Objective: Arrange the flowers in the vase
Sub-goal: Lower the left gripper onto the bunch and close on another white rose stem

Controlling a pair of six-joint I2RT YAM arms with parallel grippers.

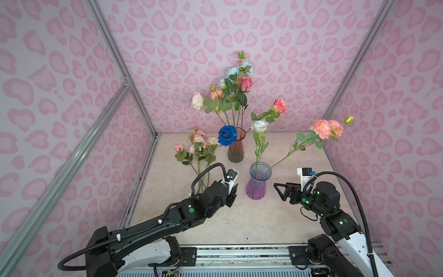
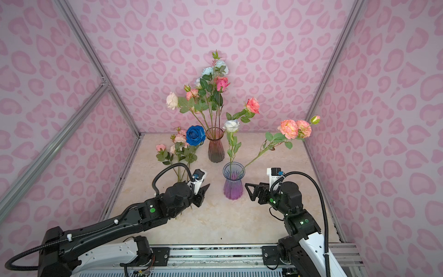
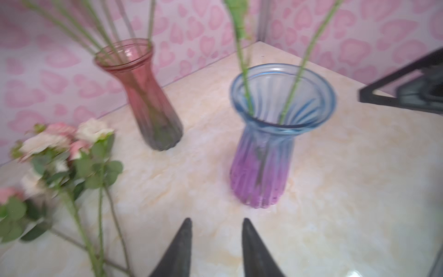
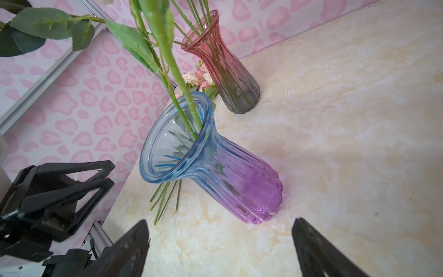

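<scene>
Blue-and-purple vase [image 1: 257, 184] upright mid-table, two stems in: white rose [image 1: 259, 126] above, peach blooms [image 1: 327, 128] leaning off to the right. Behind it, red vase [image 1: 236, 148] with a tall bunch [image 1: 230, 96]. Flat on the table [image 1: 275, 223], left of both vases: pink-and-cream bunch [image 1: 199, 148], stems running under the left arm [image 1: 167, 215]. Left gripper [image 3: 217, 223] just beside the blue-and-purple vase, jaws close together, slim gap, gripping nothing. Right gripper [image 4: 219, 220] near the opposite side, jaws spread wide, empty.
</scene>
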